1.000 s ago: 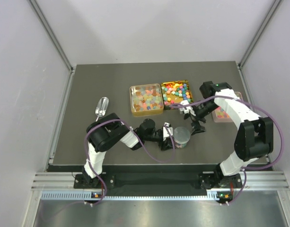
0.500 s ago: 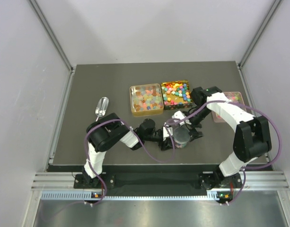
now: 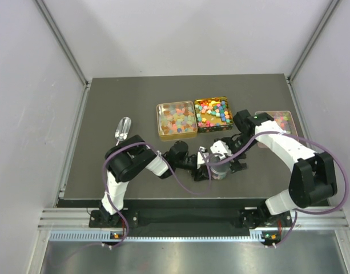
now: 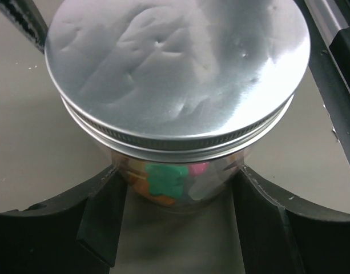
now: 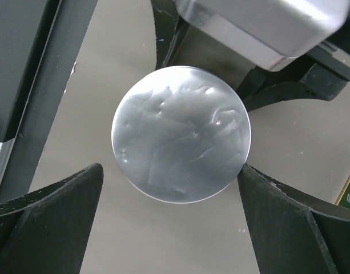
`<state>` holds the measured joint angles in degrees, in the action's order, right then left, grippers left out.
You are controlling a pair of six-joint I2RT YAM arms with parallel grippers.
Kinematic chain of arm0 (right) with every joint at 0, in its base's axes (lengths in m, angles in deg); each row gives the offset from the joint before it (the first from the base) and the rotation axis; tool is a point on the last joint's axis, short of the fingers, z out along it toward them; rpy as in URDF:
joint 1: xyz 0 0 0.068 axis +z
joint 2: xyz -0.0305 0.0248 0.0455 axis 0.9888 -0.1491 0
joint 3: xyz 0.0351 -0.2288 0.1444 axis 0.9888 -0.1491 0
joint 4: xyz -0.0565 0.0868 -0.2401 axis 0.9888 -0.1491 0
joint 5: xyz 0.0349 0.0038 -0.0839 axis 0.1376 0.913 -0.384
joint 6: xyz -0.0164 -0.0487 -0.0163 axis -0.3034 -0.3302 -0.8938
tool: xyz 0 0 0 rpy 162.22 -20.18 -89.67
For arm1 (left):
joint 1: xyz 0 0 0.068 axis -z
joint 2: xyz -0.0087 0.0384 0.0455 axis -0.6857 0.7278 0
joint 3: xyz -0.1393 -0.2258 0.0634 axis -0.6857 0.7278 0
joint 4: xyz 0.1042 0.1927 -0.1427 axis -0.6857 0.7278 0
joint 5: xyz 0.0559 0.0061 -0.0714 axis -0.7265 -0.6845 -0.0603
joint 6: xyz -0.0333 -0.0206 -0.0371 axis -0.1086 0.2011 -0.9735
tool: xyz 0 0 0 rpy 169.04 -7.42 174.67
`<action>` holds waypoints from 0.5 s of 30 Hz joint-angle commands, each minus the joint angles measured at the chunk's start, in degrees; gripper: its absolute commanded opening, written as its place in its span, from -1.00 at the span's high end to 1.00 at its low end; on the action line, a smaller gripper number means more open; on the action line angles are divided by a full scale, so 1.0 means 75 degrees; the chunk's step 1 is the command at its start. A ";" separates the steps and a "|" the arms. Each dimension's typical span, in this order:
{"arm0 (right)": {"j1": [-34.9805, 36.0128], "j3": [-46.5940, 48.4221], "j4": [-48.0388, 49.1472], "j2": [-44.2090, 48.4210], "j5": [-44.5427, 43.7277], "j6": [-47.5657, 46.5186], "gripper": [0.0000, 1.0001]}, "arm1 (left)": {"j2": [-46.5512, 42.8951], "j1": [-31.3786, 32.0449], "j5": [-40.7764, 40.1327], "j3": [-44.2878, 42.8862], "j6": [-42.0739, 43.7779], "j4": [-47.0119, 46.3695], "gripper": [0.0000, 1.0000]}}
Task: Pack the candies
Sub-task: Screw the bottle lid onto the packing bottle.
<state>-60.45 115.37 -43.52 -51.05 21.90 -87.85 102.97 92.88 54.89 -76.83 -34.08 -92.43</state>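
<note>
From above, I see lots of the candies (image 3: 176, 120) lying in a gold tin (image 3: 159, 121) at the far middle of the table (image 3: 106, 103). More lie in the second tin (image 3: 212, 98) just to its right, and in a pink tray (image 3: 289, 114) far over on the right. A silver scoop (image 3: 123, 129) lies alone on the left. Near the middle stands a little jar (image 3: 220, 170) with both arms gathered around it, the left gripper (image 3: 208, 165) beside it and the right gripper (image 3: 223, 155) above it. In the left wrist view, the jar has a silver lid (image 4: 175, 68) on top, and I see a few green, pink and orange candies (image 4: 166, 180) inside the glass. The left gripper (image 4: 177, 194) has its fingers (image 4: 103, 222) pressed against both sides of the jar, holding it. In the right wrist view, I look straight down on the lid (image 5: 180, 134). The right gripper (image 5: 170, 171) has its fingers (image 5: 60, 217) spread wide on each side, with gaps, not touching it. I think one jar is filled and covered, but I cannot tell if the lid is tight. Many candies are not packed yet.
</note>
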 commanded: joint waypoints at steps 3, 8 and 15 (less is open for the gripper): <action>0.0087 -0.0498 -0.1876 0.0879 -0.0110 0.0735 -0.99 | 0.0591 -0.0423 -0.0473 0.0019 -0.0046 0.1953 1.00; 0.0087 -0.0687 -0.1865 0.1230 -0.0192 0.1005 -1.00 | 0.0638 -0.0470 -0.0531 -0.0029 -0.0093 0.1859 1.00; 0.0145 -0.0687 -0.1876 0.1383 -0.0052 0.1450 -1.00 | 0.0626 -0.0599 -0.0660 -0.0005 -0.0093 0.1870 1.00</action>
<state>-60.45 111.24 -42.54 -42.20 19.04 -80.68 104.01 91.67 58.56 -78.49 -33.58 -91.05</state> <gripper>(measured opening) 0.996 0.711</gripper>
